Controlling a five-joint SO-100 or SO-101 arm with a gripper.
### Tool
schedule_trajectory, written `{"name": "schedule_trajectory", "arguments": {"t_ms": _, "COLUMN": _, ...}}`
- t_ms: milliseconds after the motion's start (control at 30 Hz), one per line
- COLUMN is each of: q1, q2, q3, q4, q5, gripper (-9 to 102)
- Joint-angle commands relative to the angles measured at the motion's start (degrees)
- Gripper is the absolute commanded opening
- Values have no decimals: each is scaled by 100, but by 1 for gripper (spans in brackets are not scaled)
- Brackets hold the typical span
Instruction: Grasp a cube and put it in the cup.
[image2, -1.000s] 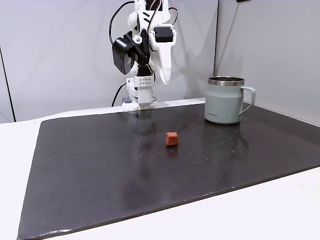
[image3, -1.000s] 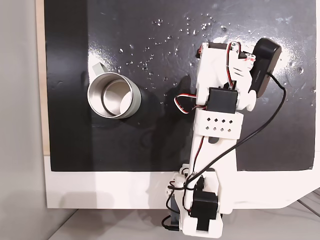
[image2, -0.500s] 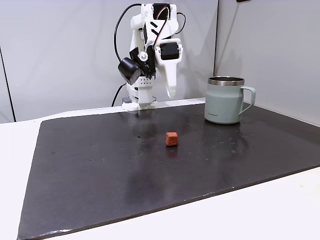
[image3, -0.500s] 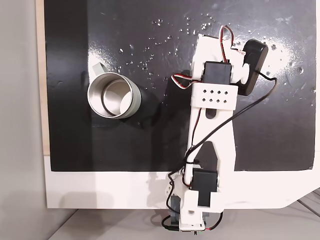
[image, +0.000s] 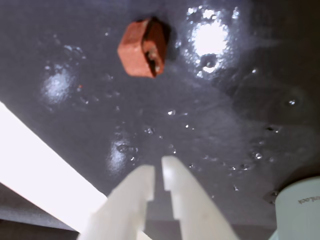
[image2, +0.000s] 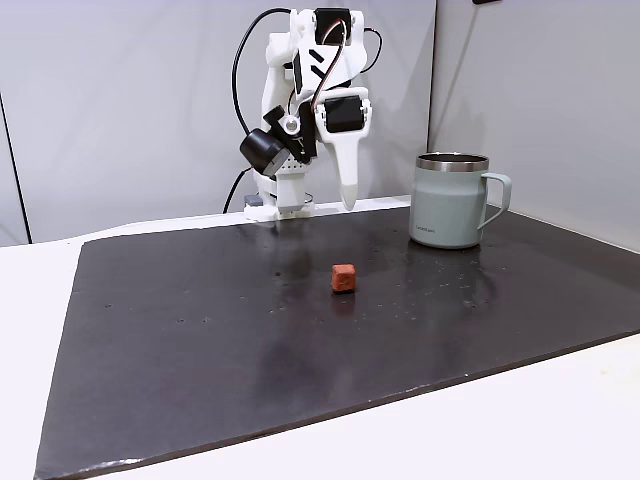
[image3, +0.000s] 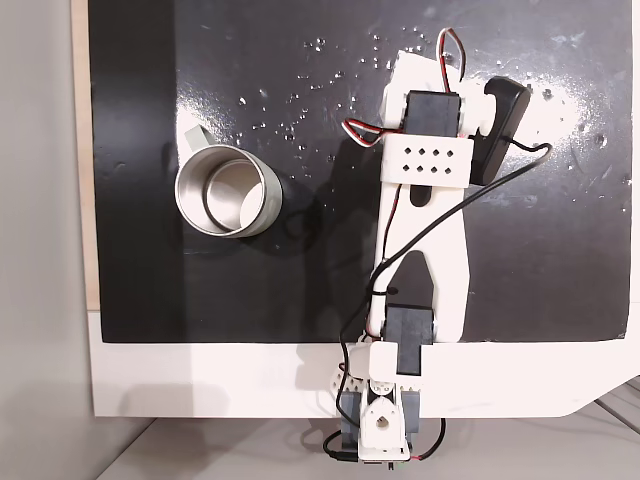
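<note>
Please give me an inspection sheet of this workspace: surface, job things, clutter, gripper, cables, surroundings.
Surface: dark glossy mat on a white table, speckled with small droplets.
Job's things: cube lies alone mid-mat; cup stands upright, apart from it, nothing seen inside in a fixed view.
Clutter: nothing seen.
Gripper: gripper raised above the mat, short of the cube, jaws nearly together, holding nothing.
Cables: black cable and red-white wires along the arm.
Surroundings: plain grey walls.
</note>
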Motion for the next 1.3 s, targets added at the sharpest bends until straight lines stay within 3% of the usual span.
{"name": "schedule_trajectory", "arguments": {"t_ms": 0, "q1": -9, "q2": -26, "q3": -483, "q4": 88, "q5": 97, "gripper": 0}}
{"name": "schedule_trajectory", "arguments": {"t_ms": 400, "q1": 202, "q2": -448, "q3": -958, "q4": 202, "q5": 149, "gripper": 0}}
{"name": "schedule_trajectory", "arguments": {"t_ms": 633, "q1": 299, "q2": -747, "q3": -1266, "q4": 404, "q5": 105, "gripper": 18}}
{"name": "schedule_trajectory", "arguments": {"t_ms": 900, "q1": 308, "q2": -800, "q3": -1380, "q4": 466, "q5": 123, "gripper": 29}}
{"name": "schedule_trajectory", "arguments": {"t_ms": 1267, "q1": 334, "q2": -1406, "q3": -1881, "q4": 633, "q5": 79, "gripper": 29}}
